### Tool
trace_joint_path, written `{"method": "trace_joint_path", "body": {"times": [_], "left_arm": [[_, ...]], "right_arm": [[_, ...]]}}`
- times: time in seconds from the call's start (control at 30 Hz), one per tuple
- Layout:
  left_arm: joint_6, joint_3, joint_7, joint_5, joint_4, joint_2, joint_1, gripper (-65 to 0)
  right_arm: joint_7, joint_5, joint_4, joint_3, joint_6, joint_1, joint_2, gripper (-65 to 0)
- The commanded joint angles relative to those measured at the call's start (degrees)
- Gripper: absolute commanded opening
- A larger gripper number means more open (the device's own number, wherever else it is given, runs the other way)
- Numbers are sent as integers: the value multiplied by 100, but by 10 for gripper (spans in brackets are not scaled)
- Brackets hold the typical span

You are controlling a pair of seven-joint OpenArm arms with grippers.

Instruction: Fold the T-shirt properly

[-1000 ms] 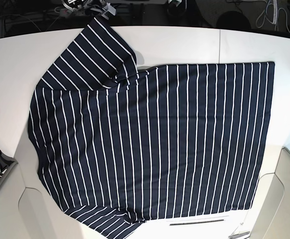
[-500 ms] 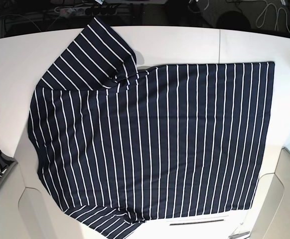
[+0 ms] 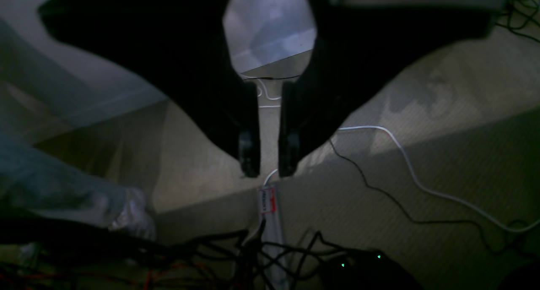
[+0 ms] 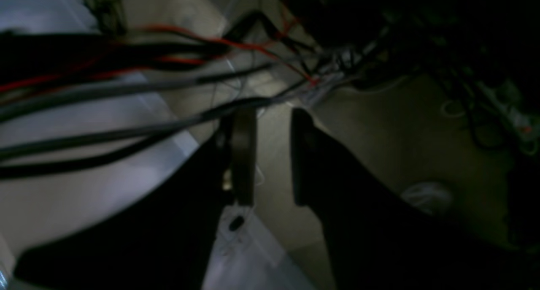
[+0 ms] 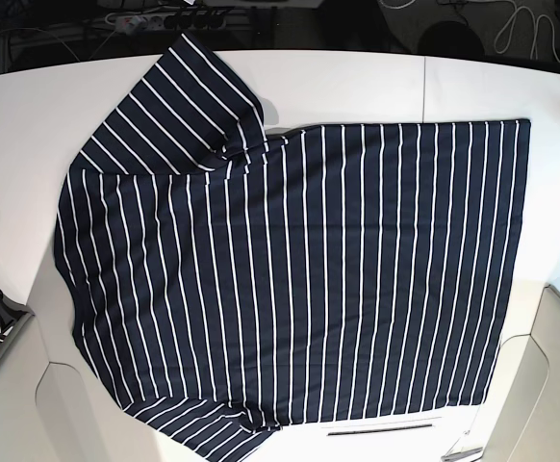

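A dark navy T-shirt (image 5: pixel 299 279) with thin white stripes is spread flat across a white surface (image 5: pixel 357 82) in the base view. One short sleeve is angled toward the far left corner, and the hem is laid along the right side. Neither claw is seen in this view, so the shirt lies well apart from both.

In the left wrist view, the left claw (image 3: pixel 268 157) is held over a carpeted floor with its two dark fingers (image 3: pixel 249 150) slightly parted, nothing gripped between them. Just beyond its tips a white power strip (image 3: pixel 270 222) and tangled black cables (image 3: pixel 379 193) are seen.

In the right wrist view, the right claw (image 4: pixel 270 155) is likewise parted and empty. Red and black cables (image 4: pixel 126 70) are strung ahead of it, to its left.
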Motion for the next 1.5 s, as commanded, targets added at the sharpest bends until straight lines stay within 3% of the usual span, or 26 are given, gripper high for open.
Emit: {"method": "trace_joint_path", "body": {"times": [0.0, 0.17, 0.33, 0.4, 0.63, 0.83, 1.03, 1.2, 1.33, 1.47], "left_arm": [[-28, -72, 22, -7, 153, -17, 229, -537], [-31, -442, 66, -4, 807, -17, 629, -537], [-37, -1023, 269, -7, 1744, -17, 1016, -537], [-203, -1287, 431, -37, 2164, -17, 1123, -537], [-302, -2186, 623, -555, 3228, -17, 1379, -495], [-861, -2852, 616, -876, 3611, -17, 1377, -495], [-1056, -3351, 546, -1375, 3713, -22, 1349, -491], [-1054, -3552, 529, -1617, 3713, -22, 1281, -331], [-1019, -3582, 584, -1685, 3713, -116, 1165, -329], [-726, -3582, 1145, -1950, 3713, -398, 931, -279]], "right_arm": [[0, 173, 280, 48, 120, -142, 66, -516], [-315, 654, 1222, 431, 181, -485, 96, -516], [-1036, 1491, 2009, 925, 221, -555, 96, -523], [-1224, 1867, 2304, 1156, 221, -555, 94, -523], [-1384, 2756, 3147, 2111, 170, -551, 92, -522], [-1528, 3152, 3357, 3106, 173, -520, 76, -521], [-1530, 3209, 3357, 3803, 138, -522, 76, -394], [-1541, 3224, 3316, 4098, 107, -520, 70, -390], [-1517, 3224, 3165, 4179, -46, -501, -136, -283], [-1506, 3224, 2975, 4183, -44, -487, -385, -275]]}}
